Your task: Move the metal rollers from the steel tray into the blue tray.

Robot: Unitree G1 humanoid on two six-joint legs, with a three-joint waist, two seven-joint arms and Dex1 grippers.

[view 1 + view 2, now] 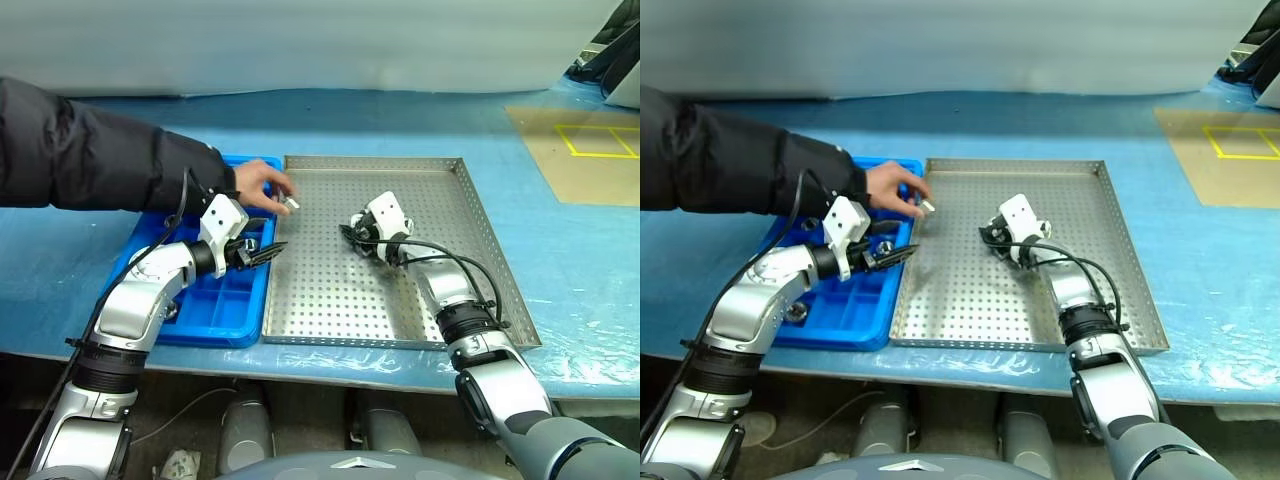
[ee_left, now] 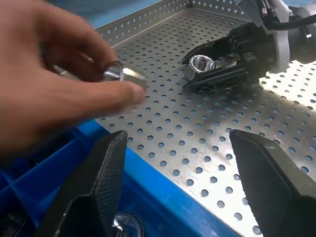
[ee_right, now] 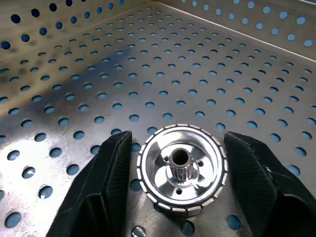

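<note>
On the perforated floor of the steel tray [image 1: 400, 300], near its middle, one metal roller [image 3: 181, 169] is seated upright between the fingers of the right tool [image 1: 352, 236]; the fingers stand close on either side of it, but contact cannot be confirmed. The left tool [image 1: 268, 252] is held over the edge between the blue tray [image 1: 225, 300] and the steel tray, its fingers set wide apart and empty. A second roller [image 2: 123, 74] is held in a person's hand [image 1: 262, 187] just above the steel tray's left edge. Further rollers [image 1: 883, 247] are lodged in the blue tray's compartments.
</note>
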